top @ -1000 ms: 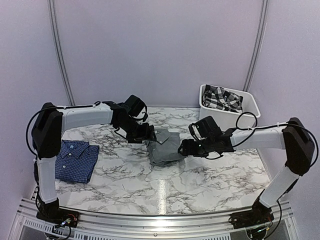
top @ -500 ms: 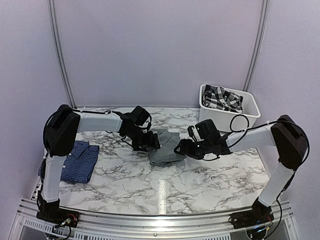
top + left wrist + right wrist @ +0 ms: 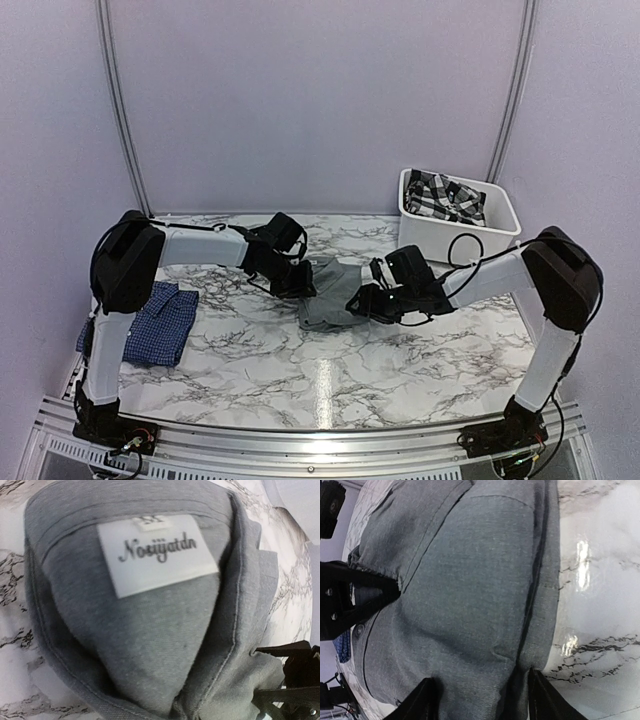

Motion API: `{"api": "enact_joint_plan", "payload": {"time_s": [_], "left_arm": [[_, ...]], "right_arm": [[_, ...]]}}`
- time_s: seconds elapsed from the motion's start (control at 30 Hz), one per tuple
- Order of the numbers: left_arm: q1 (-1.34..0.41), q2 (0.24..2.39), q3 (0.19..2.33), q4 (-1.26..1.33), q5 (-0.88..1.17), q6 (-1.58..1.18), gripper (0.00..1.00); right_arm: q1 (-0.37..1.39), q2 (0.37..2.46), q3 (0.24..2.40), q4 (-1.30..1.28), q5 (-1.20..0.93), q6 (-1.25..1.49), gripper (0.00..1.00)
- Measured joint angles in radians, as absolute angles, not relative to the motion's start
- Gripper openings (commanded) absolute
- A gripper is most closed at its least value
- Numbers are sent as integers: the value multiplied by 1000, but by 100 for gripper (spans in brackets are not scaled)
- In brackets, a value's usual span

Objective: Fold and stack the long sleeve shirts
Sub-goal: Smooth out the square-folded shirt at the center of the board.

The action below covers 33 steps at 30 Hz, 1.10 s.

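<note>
The grey shirt (image 3: 326,306) lies folded in the centre of the overhead frame, on the marble table (image 3: 400,372), with one of my grippers at each side of it. My left gripper (image 3: 303,285) sits at the shirt's upper-left edge, right on the collar (image 3: 150,635). That wrist's view is filled with grey cloth, and a white label (image 3: 156,550) sits near the top of the frame. None of my own fingertips show there, and from overhead the tips are too small to read, so I cannot tell whether that hand has closed on the cloth.

My right gripper (image 3: 482,685) is at the shirt's right edge. At the bottom of its wrist frame my two fingers (image 3: 422,702) stand apart with the folded edge running between them, not pinched together.

The blue checked shirt (image 3: 150,322) lies folded at the left of the overhead frame, well apart from the grey one. A white bin (image 3: 420,236) stands at the upper right, holding a plaid cloth (image 3: 445,196).
</note>
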State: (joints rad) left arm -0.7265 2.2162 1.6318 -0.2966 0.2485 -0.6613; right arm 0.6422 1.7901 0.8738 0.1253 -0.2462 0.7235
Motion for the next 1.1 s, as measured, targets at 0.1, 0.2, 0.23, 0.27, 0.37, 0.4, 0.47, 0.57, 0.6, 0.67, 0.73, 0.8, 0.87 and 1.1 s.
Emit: {"api": "enact_joint_plan", "payload": {"time_s": [0.1,0.2,0.23,0.27,0.37,0.4,0.47,0.57,0.6,0.67,0.73,0.8,0.87,1.1], "left_arm": [[-728,2196,1610,-289,237,-663,0],[-728,2150,1567,-290,207,-653,0],[-728,2129,1552,-294,197,-647,0],[-728,2098,1536,-307,183,-642,0],[-723,2010,1525,-358,137,-615,0],[-722,1974,1525,-380,119,-602,0],[-721,1903,1526,-424,84,-577,0],[-721,1827,1534,-498,47,-542,24],[-722,1815,1544,-527,42,-530,45],[-724,1814,1572,-578,39,-500,80],[-734,1827,1587,-612,31,-484,87],[-751,1848,1595,-634,25,-474,93],[-761,1873,1600,-648,22,-466,96],[-755,1901,1601,-654,2,-463,92]], "right_arm": [[646,1794,890,126,-267,733,20],[661,1797,939,101,-281,732,5],[669,1797,961,89,-282,729,1],[677,1797,986,77,-281,725,0],[710,1797,1067,35,-274,710,0],[721,1797,1090,20,-268,704,0],[748,1797,1150,-20,-250,683,0],[790,1797,1227,-81,-201,651,0],[800,1797,1247,-101,-184,639,0],[814,1795,1261,-129,-143,623,0],[817,1790,1242,-156,-94,612,0],[801,1771,1175,-164,-45,609,0],[761,1723,1042,-170,-5,611,11],[692,1565,786,-241,81,621,54]]}}
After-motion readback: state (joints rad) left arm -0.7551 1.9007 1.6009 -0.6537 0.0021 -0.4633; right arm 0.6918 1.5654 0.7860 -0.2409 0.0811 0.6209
